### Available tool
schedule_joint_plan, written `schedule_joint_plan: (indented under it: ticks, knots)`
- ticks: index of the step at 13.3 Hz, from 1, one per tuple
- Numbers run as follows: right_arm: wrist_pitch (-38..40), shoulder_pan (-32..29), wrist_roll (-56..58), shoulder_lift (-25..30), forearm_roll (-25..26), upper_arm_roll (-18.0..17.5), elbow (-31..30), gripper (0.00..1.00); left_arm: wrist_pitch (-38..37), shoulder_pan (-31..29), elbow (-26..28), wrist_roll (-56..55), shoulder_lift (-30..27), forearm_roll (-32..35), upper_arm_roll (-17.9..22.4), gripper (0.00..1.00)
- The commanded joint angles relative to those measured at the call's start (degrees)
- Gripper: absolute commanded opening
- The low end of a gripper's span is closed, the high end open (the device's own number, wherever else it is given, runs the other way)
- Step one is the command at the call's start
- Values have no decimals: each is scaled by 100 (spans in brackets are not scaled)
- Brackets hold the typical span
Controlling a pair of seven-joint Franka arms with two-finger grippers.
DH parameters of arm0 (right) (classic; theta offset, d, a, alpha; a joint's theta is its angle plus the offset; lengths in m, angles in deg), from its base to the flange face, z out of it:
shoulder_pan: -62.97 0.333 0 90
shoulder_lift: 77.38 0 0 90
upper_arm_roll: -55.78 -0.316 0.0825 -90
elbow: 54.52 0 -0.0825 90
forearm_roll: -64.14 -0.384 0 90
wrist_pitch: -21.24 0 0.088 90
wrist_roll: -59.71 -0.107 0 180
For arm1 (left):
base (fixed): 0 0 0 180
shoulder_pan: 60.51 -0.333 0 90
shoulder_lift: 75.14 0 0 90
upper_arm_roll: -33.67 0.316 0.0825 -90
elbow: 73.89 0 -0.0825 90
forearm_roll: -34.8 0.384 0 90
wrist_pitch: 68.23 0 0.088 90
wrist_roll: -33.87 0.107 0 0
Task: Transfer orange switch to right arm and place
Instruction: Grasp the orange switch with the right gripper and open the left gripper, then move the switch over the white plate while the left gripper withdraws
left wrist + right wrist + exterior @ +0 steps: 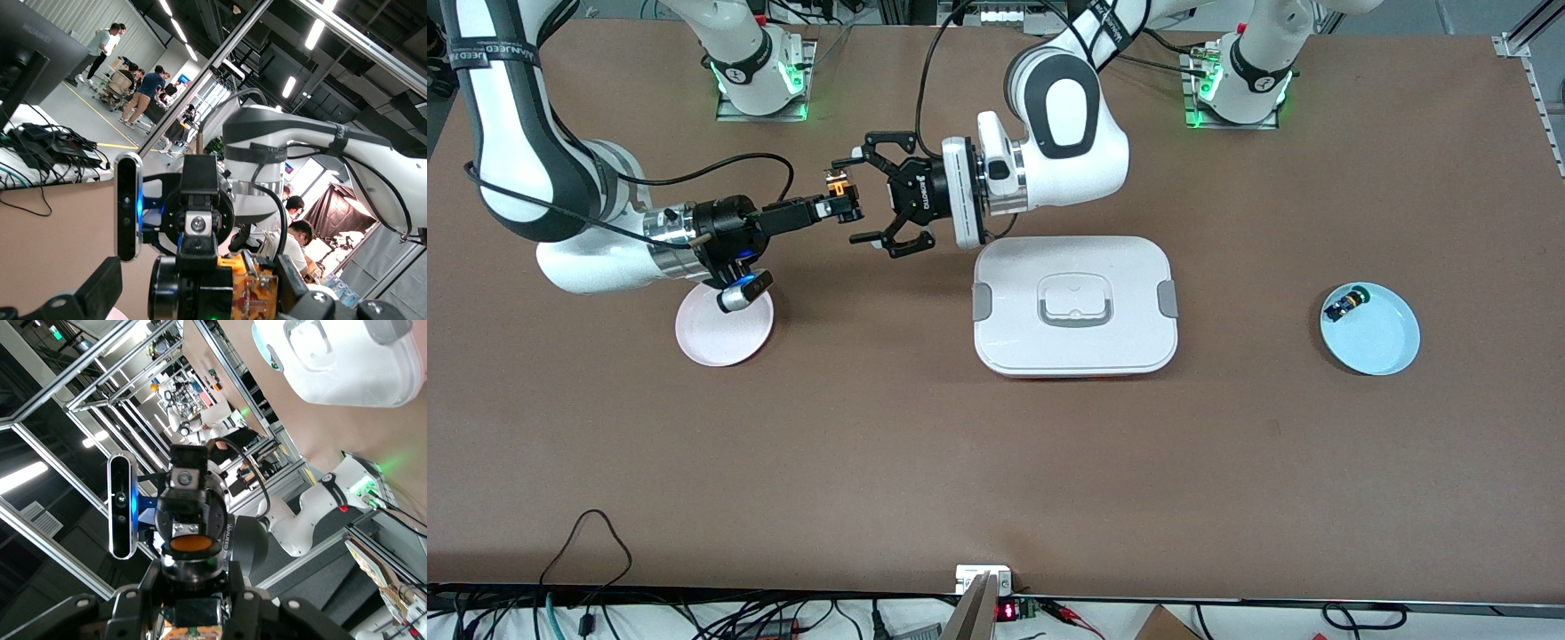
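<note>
While the orange switch [838, 189] is clamped in the right pincer [845, 206] above the counter [996, 462], the left pincer [871, 191] is spread apart around it, beside the white box [1075, 305].

Even overhead light falls on the brown desk [996, 462], bright without harshness, and the front view is sharp from edge to edge. Soft, short shadows sit beneath the white lidded box [1075, 306] and the two plates, and a broader, fainter one spreads under the arms. Green indicator lights glow at both arm bases, tinting the metal plates around them. The white arm shells carry mild glare. In the wrist views, ceiling strip lamps [319, 30] blaze to pure white, the hall behind is dimmer, and the nearest black gripper parts at the frame edge are dark and soft-focused.
</note>
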Motion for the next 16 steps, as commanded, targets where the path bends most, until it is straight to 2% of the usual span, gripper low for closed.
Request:
schedule_joint_plan:
  ticks: [1, 5, 7, 10, 13, 14, 16]
  knots:
    - [159, 1, 310, 71, -51, 5, -10, 28, 42, -591, 555, 148, -493, -234, 60, 100]
    - [150, -17, 776, 184, 63, 5, 34, 28, 24, -1663, 1645, 139, -1302, -120, 60, 100]
    - [98, -17, 961, 272, 482, 5, 156, 28, 24, -2147, 2102, 139, -1627, 81, 60, 100]
    - [-7, -26, 1662, 352, 1712, 5, 429, 27, -11, -2903, 2568, 95, -2049, 1353, 60, 100]
    - [-104, -52, 2410, 475, 3012, 5, 561, 26, -20, -3509, 2702, -202, -2112, 1996, 60, 100]
    - [-104, -104, 2690, 492, 3495, 5, 631, 26, -20, -3685, 2702, -543, -2173, 2564, 69, 100]
    - [-174, -113, 3261, 501, 4549, 5, 824, 25, -54, -3950, 2675, -1613, -2305, 4170, 173, 100]
